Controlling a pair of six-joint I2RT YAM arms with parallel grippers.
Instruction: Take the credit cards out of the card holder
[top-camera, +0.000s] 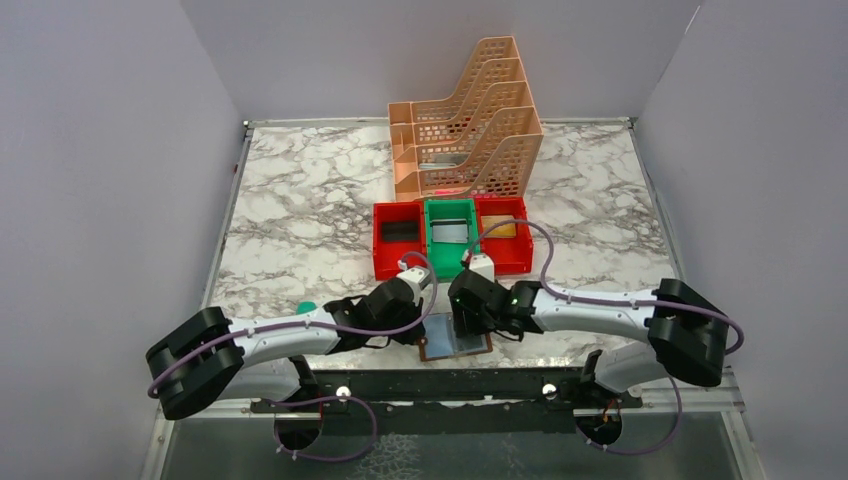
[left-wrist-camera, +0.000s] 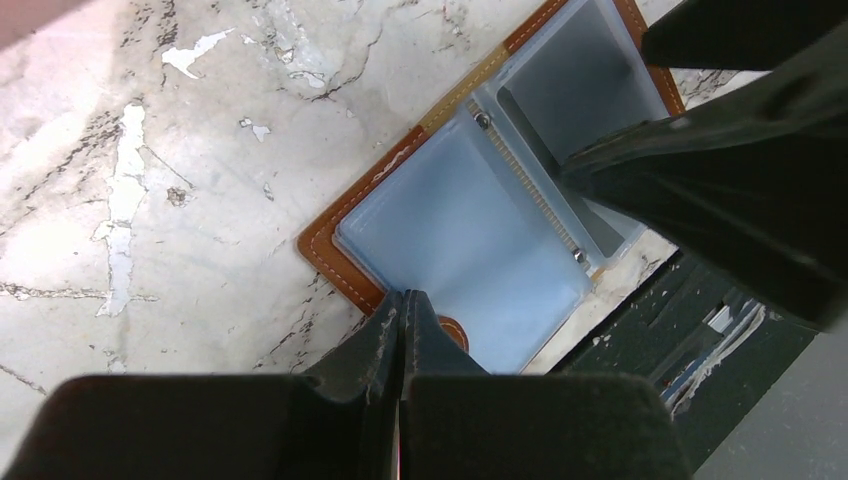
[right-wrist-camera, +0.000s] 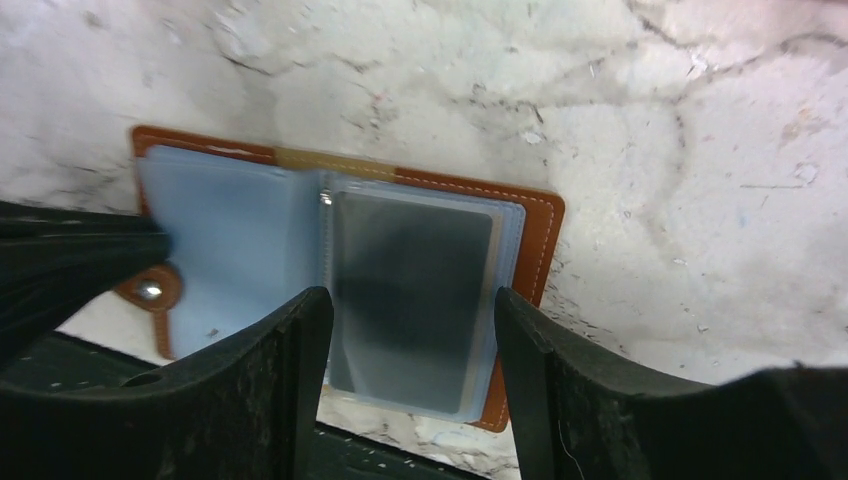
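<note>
The brown leather card holder (top-camera: 457, 343) lies open on the marble near the front edge, its grey-blue pockets facing up. In the left wrist view my left gripper (left-wrist-camera: 403, 300) is shut with nothing between the fingers. Its tips rest on the holder's (left-wrist-camera: 455, 235) outer edge beside the snap tab (left-wrist-camera: 458, 332). In the right wrist view my right gripper (right-wrist-camera: 408, 312) is open just above the holder's (right-wrist-camera: 545, 235) right half, its fingers either side of a dark grey credit card (right-wrist-camera: 410, 285) inside the clear pocket. Both grippers (top-camera: 428, 320) (top-camera: 468, 322) meet over the holder.
Two red bins (top-camera: 398, 240) (top-camera: 505, 238) flank a green bin (top-camera: 449, 235) just behind the grippers. An orange file rack (top-camera: 465, 130) stands further back. A small teal object (top-camera: 306, 308) lies by the left arm. The black base rail (top-camera: 450, 385) runs just in front of the holder.
</note>
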